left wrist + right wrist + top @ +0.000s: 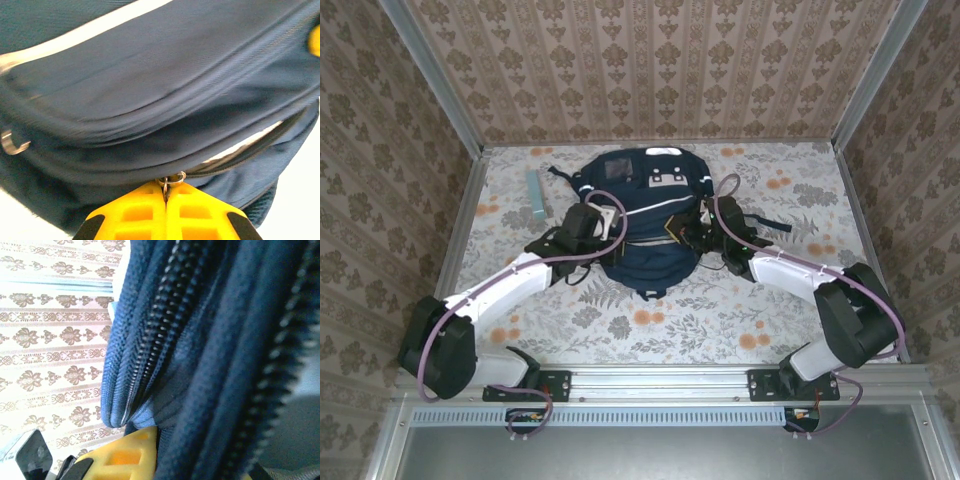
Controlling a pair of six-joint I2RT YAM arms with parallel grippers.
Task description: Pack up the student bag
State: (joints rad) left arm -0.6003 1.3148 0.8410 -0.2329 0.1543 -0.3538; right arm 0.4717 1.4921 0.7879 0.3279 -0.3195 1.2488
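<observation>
Left gripper (165, 196) tight on zipper pull (173, 179)

Bright and even from overhead in the top view, with only faint, soft shadows; sharp throughout. Slightly smeared across the student bag (165, 90) in the left wrist view, blown out to white at the lower corners. Overexposed on the wallpaper (55, 340) in the right wrist view, blurry on the nearest zip teeth (272, 390).

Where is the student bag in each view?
Top external: student bag at centre, on the table.
Left wrist: across the upper frame, above the left gripper pinching its zipper pull.
Right wrist: centre and right, folds close up.
Shared landmark: the zipper, seen by both wrist cameras.
</observation>
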